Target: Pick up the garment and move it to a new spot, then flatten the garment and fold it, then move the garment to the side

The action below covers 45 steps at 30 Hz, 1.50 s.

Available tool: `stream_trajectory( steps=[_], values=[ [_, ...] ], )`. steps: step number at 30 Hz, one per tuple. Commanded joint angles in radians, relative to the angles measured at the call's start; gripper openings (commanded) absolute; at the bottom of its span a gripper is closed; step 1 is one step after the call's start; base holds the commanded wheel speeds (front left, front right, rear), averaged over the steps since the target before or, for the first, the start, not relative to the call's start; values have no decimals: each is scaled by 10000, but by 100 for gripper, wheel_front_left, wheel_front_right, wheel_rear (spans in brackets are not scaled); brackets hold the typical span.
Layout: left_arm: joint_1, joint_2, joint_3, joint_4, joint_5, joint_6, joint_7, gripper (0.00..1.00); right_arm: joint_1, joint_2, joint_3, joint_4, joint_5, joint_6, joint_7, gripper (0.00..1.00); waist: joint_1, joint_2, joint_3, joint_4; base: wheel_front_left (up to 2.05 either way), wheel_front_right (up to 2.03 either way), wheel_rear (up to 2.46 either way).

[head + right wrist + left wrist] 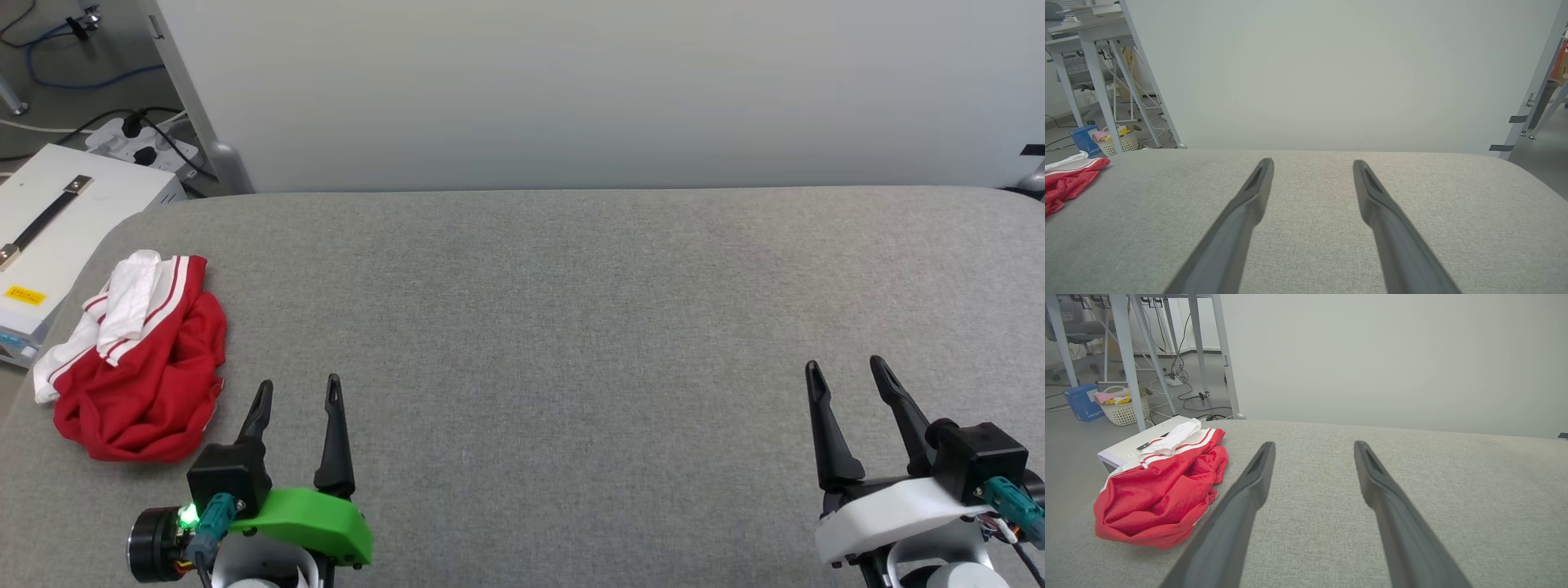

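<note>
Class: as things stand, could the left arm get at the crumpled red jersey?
Probably yes: the open left gripper sits close beside the jersey, with just the grey cloth surface between them.

No legible txt; yellow sticker (24, 295) on white case (90, 204), blue box (1079, 401) print prob. lettering, too blurry.

The bench (571, 327) lies open from centre to 3 o'clock; the crumpled garment (139, 359) blocks 9 o'clock, and a white panel (571, 90) walls 12, apparently flush.
</note>
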<state>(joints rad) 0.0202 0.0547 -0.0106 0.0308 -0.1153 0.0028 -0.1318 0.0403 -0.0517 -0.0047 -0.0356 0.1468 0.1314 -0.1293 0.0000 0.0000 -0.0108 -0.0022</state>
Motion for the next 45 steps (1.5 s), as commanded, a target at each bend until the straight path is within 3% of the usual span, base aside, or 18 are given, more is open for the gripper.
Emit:
stream_trajectory(
  steps=[1, 45],
  values=[
    [140, -24, -5, 49, -86, -56, -88, 100, 127, 8, 17, -90, 82, -4, -129, 100, 0, 0, -10, -6, 0, 0, 0],
    [332, -41, -137, 487, -376, 101, -1047, 100, 472, 13, 24, 8, 474, -7, -1075, 100, 0, 0, -120, -43, 0, 0, 0]
  ],
)
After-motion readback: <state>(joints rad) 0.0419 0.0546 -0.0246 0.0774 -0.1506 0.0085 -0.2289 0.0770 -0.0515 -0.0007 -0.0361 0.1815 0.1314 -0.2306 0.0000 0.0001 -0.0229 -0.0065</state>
